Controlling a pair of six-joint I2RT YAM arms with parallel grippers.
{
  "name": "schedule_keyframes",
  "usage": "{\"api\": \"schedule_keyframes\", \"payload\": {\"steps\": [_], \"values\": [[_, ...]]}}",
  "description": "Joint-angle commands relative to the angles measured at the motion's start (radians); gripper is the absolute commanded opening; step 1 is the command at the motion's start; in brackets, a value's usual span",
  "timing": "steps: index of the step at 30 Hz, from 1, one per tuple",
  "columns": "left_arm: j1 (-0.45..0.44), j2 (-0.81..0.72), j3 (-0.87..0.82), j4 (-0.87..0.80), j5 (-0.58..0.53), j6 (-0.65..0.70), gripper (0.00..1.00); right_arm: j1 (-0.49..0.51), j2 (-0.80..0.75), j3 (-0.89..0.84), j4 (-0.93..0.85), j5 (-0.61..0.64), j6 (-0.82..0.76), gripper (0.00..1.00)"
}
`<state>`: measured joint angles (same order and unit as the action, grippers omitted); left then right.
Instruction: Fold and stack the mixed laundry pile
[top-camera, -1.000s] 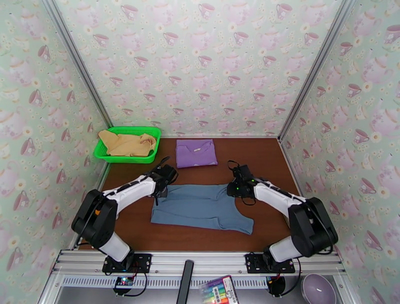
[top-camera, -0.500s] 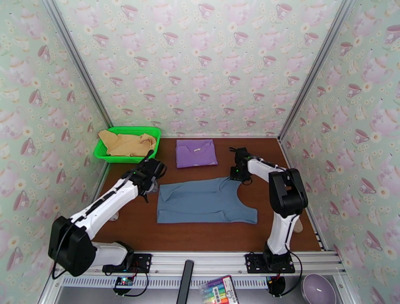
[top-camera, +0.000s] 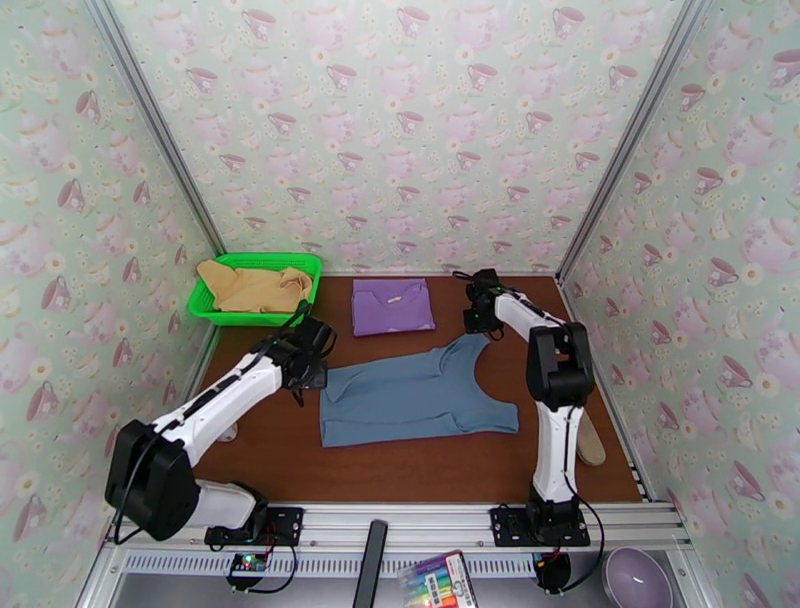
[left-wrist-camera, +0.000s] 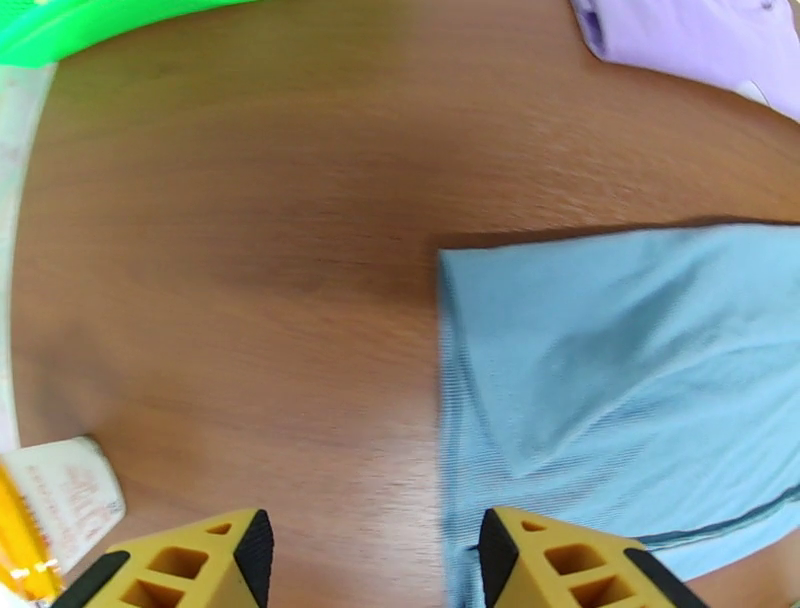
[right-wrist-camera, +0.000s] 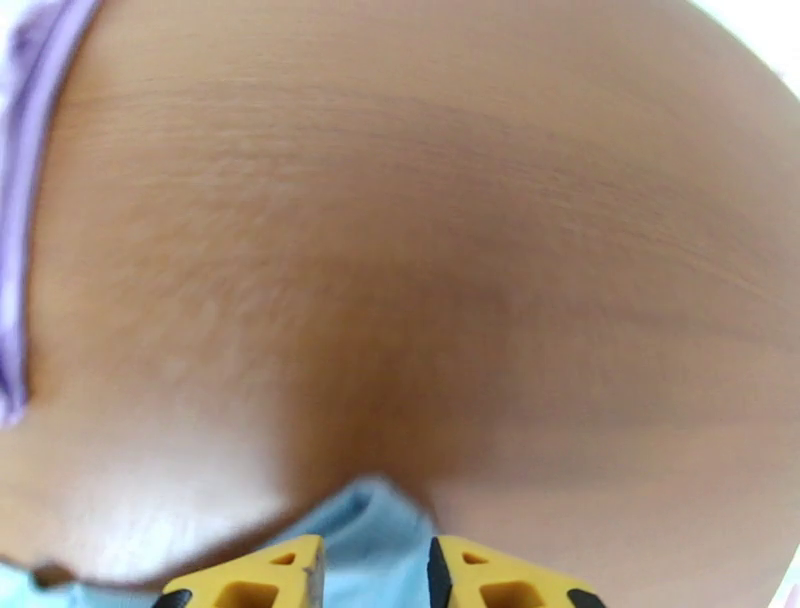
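Right jaws pinch the slate-blue shirt by its strap, left jaws gape empty: pull gently, low along the surface.

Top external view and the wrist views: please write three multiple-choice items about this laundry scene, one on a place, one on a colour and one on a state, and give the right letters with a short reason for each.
1. The tan-yellow garment lies
A. on the floor
B. in the green basket
C. in a drawer

2. The folded T-shirt is
A. red
B. black
C. purple

3. The left gripper is
A. open and empty
B. shut on a sock
C. shut on a towel

Answers:
1 B: the top view shows it bunched inside the basket's rim.
2 C: it is plainly purple from above.
3 A: its wrist view shows the jaws apart, gripping nothing.
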<state>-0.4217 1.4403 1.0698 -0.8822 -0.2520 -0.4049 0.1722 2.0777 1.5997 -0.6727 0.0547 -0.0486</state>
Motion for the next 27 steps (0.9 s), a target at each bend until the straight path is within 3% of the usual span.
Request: {"api": "schedule_keyframes", "payload": {"steps": [1, 5, 9, 13, 16, 21, 27], "values": [[0.050, 0.083, 0.029, 0.077, 0.146, 0.026, 0.60, 0.039, -0.249, -0.144, 0.045, -0.060, 0.019, 0.39], [0.090, 0.193, 0.055, 0.130, 0.210, 0.048, 0.59, 0.210, -0.448, -0.323, 0.035, -0.073, 0.050, 0.43], [0.109, 0.290, 0.090, 0.177, 0.249, 0.064, 0.59, 0.500, -0.565, -0.440, 0.030, -0.049, 0.124, 0.49], [0.124, 0.368, 0.114, 0.210, 0.271, 0.066, 0.58, 0.835, -0.539, -0.449, 0.057, 0.032, 0.203, 0.55], [0.128, 0.408, 0.115, 0.234, 0.291, 0.064, 0.58, 1.013, -0.420, -0.369, 0.057, 0.096, 0.232, 0.58], [0.128, 0.445, 0.097, 0.273, 0.319, 0.056, 0.52, 1.126, -0.174, -0.191, 0.043, 0.133, 0.255, 0.60], [0.128, 0.445, 0.059, 0.307, 0.341, 0.053, 0.36, 1.135, -0.007, -0.029, 0.031, 0.134, 0.292, 0.60]]}}
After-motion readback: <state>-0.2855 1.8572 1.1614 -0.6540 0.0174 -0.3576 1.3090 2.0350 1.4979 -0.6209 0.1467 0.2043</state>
